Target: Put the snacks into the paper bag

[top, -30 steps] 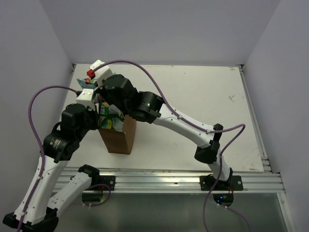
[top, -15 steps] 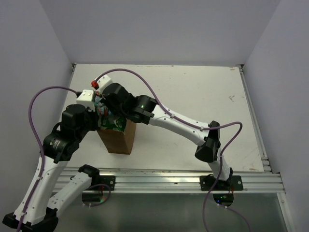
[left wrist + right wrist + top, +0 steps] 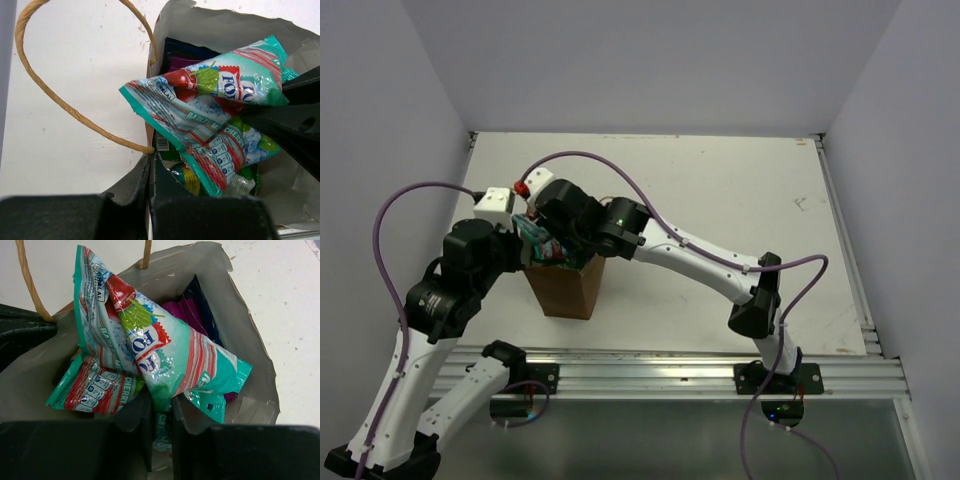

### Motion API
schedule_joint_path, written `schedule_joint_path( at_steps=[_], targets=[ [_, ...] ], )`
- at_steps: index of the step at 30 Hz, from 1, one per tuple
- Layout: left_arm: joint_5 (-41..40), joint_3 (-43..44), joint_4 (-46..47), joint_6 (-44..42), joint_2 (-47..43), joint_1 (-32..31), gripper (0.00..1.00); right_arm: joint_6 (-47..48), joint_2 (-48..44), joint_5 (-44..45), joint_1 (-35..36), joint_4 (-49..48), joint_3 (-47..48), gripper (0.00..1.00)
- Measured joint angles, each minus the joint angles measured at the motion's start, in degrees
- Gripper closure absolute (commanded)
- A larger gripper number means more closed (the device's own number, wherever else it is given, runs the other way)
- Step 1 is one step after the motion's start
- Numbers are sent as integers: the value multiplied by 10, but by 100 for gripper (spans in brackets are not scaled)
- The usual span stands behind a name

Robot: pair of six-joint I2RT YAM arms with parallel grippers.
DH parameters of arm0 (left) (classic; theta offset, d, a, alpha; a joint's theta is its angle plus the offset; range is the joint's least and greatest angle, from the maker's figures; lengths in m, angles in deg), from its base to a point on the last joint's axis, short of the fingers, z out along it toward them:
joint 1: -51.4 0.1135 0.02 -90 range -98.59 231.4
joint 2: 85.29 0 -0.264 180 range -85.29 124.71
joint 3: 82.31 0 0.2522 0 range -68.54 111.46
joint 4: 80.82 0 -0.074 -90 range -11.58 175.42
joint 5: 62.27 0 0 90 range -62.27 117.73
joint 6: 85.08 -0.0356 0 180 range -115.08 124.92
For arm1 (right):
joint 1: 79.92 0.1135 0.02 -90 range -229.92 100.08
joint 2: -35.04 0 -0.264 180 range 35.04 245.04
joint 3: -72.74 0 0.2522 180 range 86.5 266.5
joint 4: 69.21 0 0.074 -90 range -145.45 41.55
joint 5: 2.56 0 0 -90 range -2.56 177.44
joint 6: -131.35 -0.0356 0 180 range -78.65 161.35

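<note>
The brown paper bag (image 3: 563, 290) stands upright near the table's left front. My left gripper (image 3: 150, 165) is shut on the bag's rim by a string handle (image 3: 45, 85), holding the mouth open. My right gripper (image 3: 161, 405) is opening slightly around a teal-pink sweet packet (image 3: 165, 357) in the bag's mouth (image 3: 545, 248). A second teal-pink packet (image 3: 95, 387) lies beneath it, with green (image 3: 185, 175), purple (image 3: 187, 315) and dark blue (image 3: 185, 50) packets deeper inside. Both arms crowd over the bag in the top view.
The bag's grey inner wall (image 3: 235, 315) surrounds the packets. White table (image 3: 740, 200) extends right and behind the bag. A metal rail (image 3: 670, 370) runs along the near edge. Side walls close in left and right.
My right gripper has come forward from the back left of the table and lowered the teal-pink packet into the bag's mouth. The left arm has held still on the bag.
</note>
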Motion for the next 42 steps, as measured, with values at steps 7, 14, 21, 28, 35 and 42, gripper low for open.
schedule_joint_path(
  at_steps=[7, 14, 21, 28, 35, 42],
  targets=[
    [-2, 0, -1, 0, -1, 0, 100, 4, 47, 24, 2, 35, 137, 14],
    [7, 0, 11, 4, 3, 0, 100, 2, -119, 110, 13, -60, 11, 13],
    [8, -1, 12, 3, 3, 0, 100, -85, -227, 154, 12, -83, -139, 14],
    [10, -2, 12, 3, 2, 0, 100, -133, -174, 140, 9, -91, -251, 17],
    [13, -4, 14, 3, -3, 0, 100, -162, -169, 121, -21, -112, -303, 84],
    [51, -11, 21, 12, -20, 0, 100, -184, -171, 125, -33, -102, -309, 100]
  ],
)
